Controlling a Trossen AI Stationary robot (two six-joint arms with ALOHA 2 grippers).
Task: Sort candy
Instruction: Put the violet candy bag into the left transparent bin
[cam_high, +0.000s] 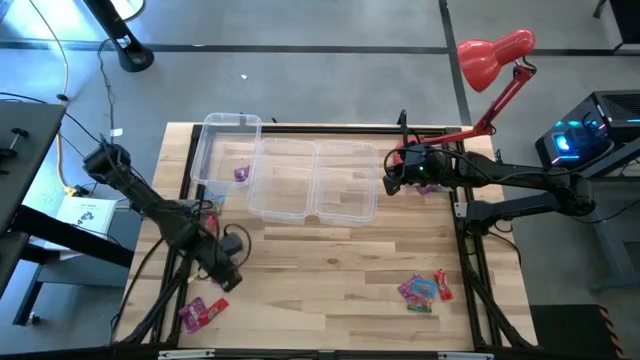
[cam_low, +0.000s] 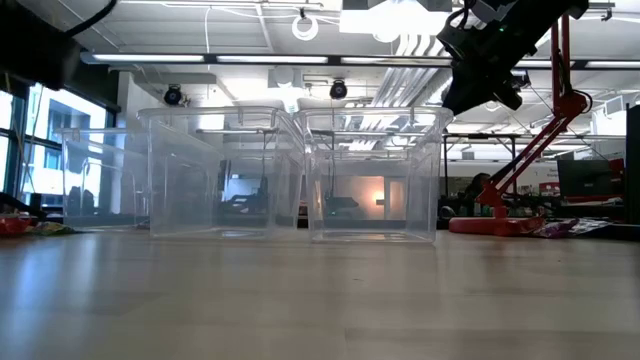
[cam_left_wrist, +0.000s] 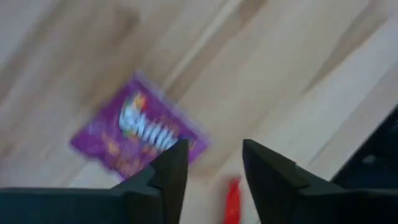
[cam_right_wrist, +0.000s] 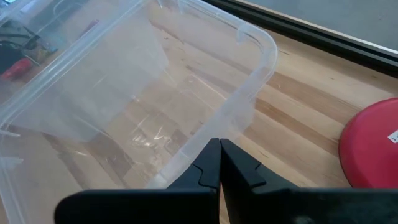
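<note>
A purple candy packet (cam_left_wrist: 140, 130) and a small red piece (cam_left_wrist: 232, 200) lie flat on the wooden table, seen in the left wrist view. My left gripper (cam_left_wrist: 214, 152) hovers open above them, near the table's near left corner (cam_high: 226, 280), and touches nothing. Pink and red candy (cam_high: 200, 312) shows there from above. Another cluster of candy (cam_high: 425, 290) lies near the right front. One purple candy (cam_high: 241, 174) rests in the left clear bin (cam_high: 232, 120). My right gripper (cam_right_wrist: 219, 146) is shut and empty above the right bin's rim (cam_right_wrist: 261, 56).
Three clear bins stand side by side at the table's far middle: left, middle (cam_high: 285, 212) and right (cam_high: 345, 218). A red desk lamp (cam_high: 495, 55) stands at the far right corner, its base (cam_right_wrist: 373, 143) beside the right bin. Bare wood lies between the bins and the near edge.
</note>
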